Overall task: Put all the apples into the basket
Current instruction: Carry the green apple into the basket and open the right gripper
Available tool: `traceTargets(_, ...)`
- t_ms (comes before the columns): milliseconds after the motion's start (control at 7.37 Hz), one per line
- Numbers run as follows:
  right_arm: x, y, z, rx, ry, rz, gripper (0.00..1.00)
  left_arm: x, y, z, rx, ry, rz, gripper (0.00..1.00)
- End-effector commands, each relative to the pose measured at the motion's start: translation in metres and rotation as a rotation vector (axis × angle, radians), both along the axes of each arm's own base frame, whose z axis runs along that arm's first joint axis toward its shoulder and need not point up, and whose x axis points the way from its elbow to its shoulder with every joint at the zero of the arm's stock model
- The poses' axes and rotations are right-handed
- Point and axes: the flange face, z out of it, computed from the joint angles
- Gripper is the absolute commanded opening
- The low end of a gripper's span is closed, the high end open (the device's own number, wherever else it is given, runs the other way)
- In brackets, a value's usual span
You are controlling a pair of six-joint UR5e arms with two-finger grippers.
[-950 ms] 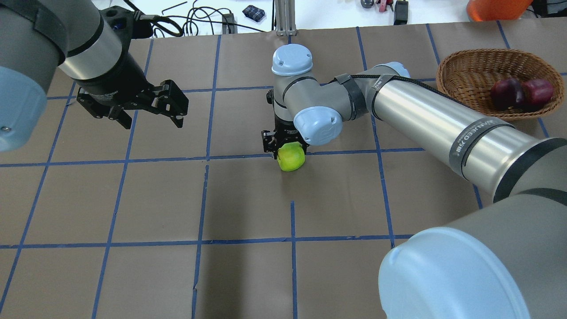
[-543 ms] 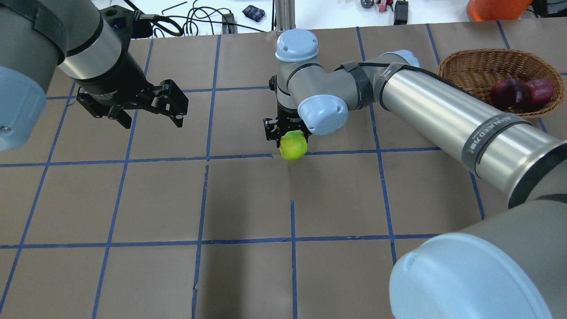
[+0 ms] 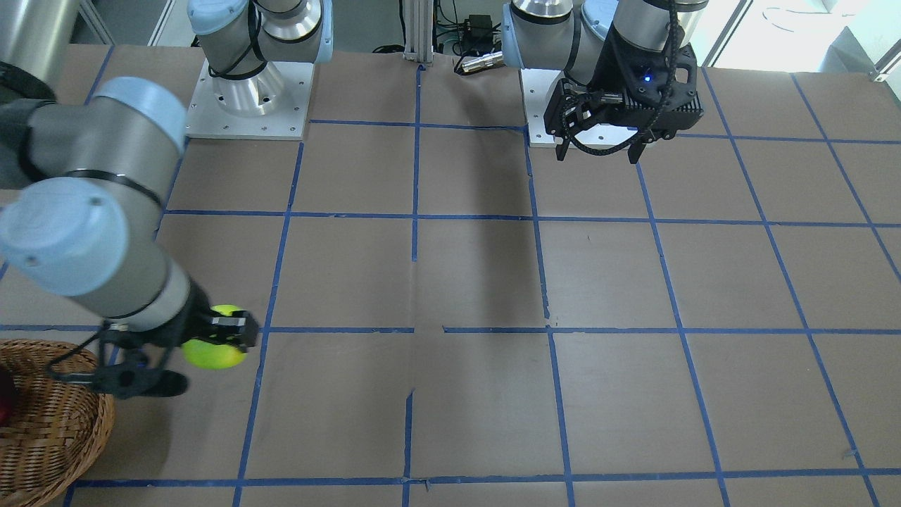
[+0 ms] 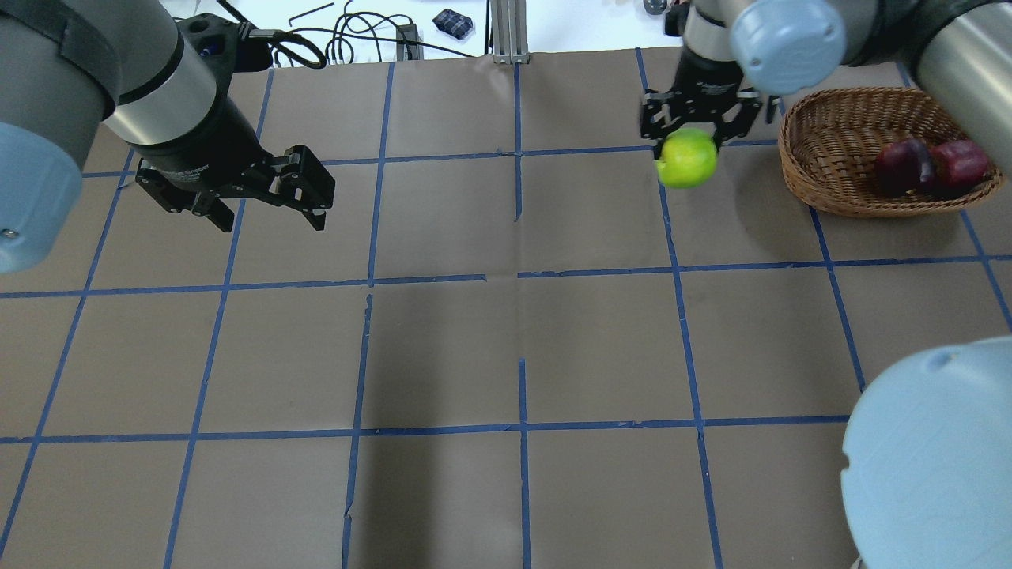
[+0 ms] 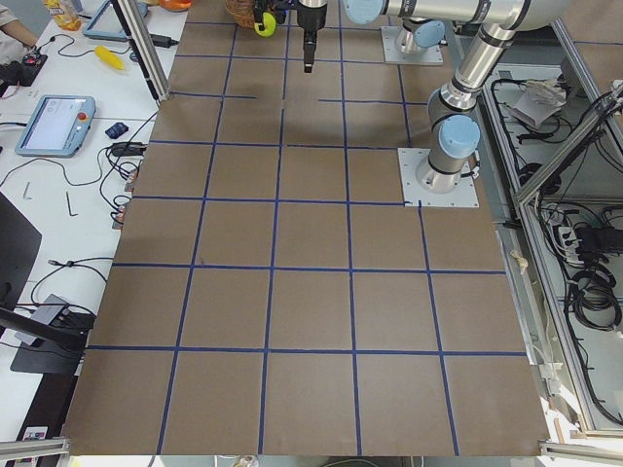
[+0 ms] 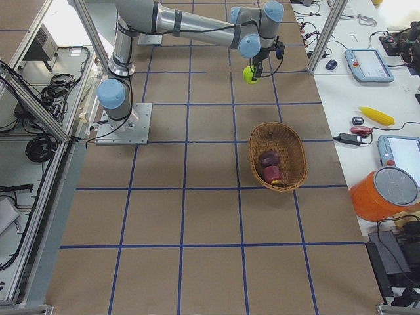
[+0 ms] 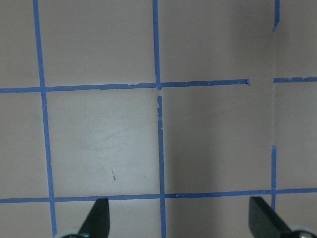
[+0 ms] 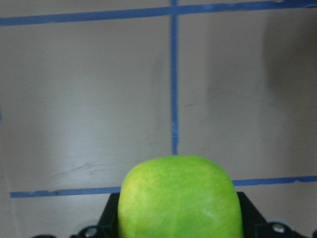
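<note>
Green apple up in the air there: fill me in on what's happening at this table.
The right gripper is shut on the green apple and holds it above the table, beside the wicker basket but not yet over it. Two other apples, a dark maroon apple and a red apple, lie in the basket, touching each other. The left gripper hangs open and empty above the table's other side. The green apple is the only one left to drop in.

A: Front cam: basket [image 3: 84, 436] cut off at the corner, red apple [image 3: 3, 405] just a sliver.
B: Yep. R wrist cam: green apple [image 8: 181, 198] runs off the bottom edge.
</note>
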Motion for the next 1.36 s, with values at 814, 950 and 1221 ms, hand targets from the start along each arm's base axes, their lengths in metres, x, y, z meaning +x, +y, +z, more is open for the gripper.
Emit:
traceTargets(814, -0.200, -0.037, -0.070, -0.060, 0.155, 0.026, 0.74, 0.000, 0.000, 0.004, -0.008, 0.002, 0.003, 1.00)
traceTargets(950, -0.202, -0.036, -0.071, -0.051, 0.158, 0.025, 1.00, 0.000, -0.001, 0.003, -0.005, 0.002, 0.003, 1.00)
traceTargets(1221, -0.213, -0.026, -0.071, 0.010, 0.137, 0.011, 1.00, 0.002, -0.002, 0.003, -0.005, 0.003, 0.006, 1.00)
